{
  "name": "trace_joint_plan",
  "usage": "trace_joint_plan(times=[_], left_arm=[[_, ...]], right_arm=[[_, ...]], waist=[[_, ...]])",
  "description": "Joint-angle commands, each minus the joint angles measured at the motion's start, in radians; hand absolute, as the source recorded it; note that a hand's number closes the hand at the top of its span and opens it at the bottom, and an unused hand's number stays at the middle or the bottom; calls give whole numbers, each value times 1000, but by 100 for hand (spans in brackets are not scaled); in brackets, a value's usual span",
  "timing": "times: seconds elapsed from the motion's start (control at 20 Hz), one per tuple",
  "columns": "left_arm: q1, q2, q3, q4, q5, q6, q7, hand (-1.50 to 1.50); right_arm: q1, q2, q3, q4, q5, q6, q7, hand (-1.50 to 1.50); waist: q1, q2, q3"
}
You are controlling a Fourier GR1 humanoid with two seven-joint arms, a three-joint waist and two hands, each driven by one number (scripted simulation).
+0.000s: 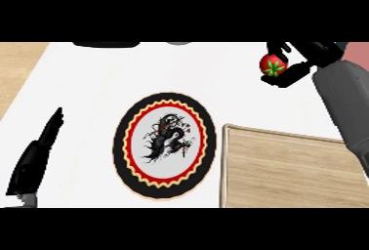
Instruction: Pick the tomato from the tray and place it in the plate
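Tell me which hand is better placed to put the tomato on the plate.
The right hand. Its fingers are already curled round the tomato, held above the counter beyond the wooden tray, up and right of the plate. The left hand rests open at the left edge, holding nothing.

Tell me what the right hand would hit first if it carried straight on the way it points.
Nothing in view, as far as I can tell: the right hand, curled round the tomato, points up-left over bare white counter. The plate lies lower, off that line; depth is unclear.
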Motion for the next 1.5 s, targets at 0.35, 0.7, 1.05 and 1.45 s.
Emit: trace_joint_plan(times=[0.35,0.7,1.05,1.45], left_arm=[[63,-18,24,-24,-8,10,0,0],[63,-16,39,-26,-7,-6,6,0],[76,-40,17,-104,-27,-4,55,0],[46,-43,13,-67,-41,-30,34,0]], right_arm=[[13,152,59,-297,-92,267,78,150],[44,331,124,-529,-113,322,380,150],[124,423,302,-550,-50,275,525,150],[70,425,621,-472,-234,124,672,150]], waist=[[-51,-20,-2],[-52,-20,-2],[-35,-15,-2],[-15,-10,-2]])
